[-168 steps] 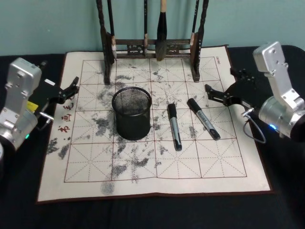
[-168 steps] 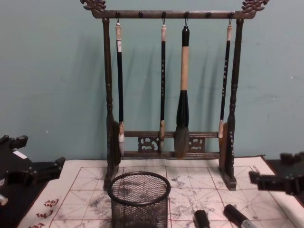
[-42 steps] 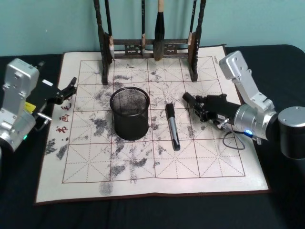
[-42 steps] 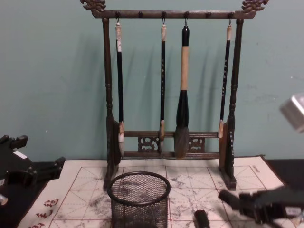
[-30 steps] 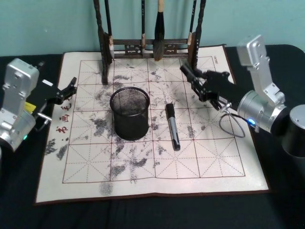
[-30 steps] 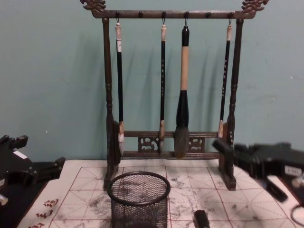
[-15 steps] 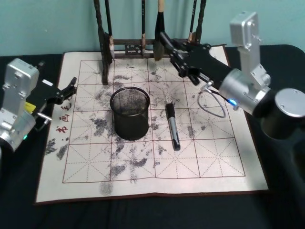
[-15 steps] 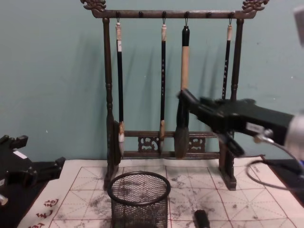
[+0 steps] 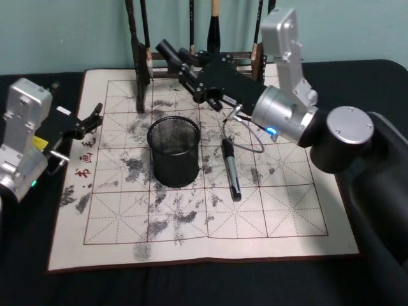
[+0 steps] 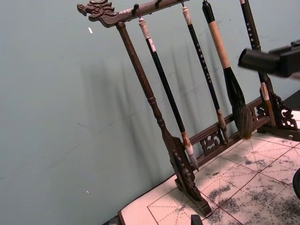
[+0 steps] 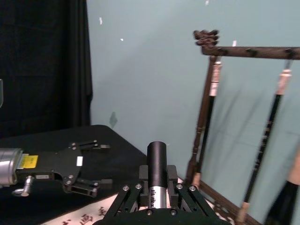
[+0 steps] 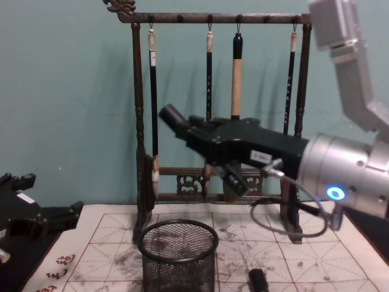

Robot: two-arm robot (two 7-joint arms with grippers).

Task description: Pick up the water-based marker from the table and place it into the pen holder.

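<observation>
My right gripper [image 9: 196,74] is shut on a black water-based marker [image 9: 169,50] and holds it in the air, tilted, above and just behind the pen holder [image 9: 175,152]. From the chest, the marker's end [image 12: 173,117] sticks out of the gripper [image 12: 200,135] towards the left, high over the mesh cup's rim [image 12: 177,241]. The right wrist view has the marker [image 11: 157,161] clamped between the fingers [image 11: 125,197]. A second black marker [image 9: 231,168] lies on the white mat [image 9: 287,210] to the right of the holder. My left gripper [image 9: 90,120] is parked open at the mat's left edge.
The tall brown brush rack [image 9: 191,60] with several hanging brushes [image 12: 236,91] stands at the back of the mat, right behind my right gripper. The dark table [image 9: 191,287] runs around the mat. The second marker's cap [image 12: 258,280] shows low in the chest view.
My right gripper has swung left with the marker, from in front of the rack's right side to above the pen holder. The left arm has not moved.
</observation>
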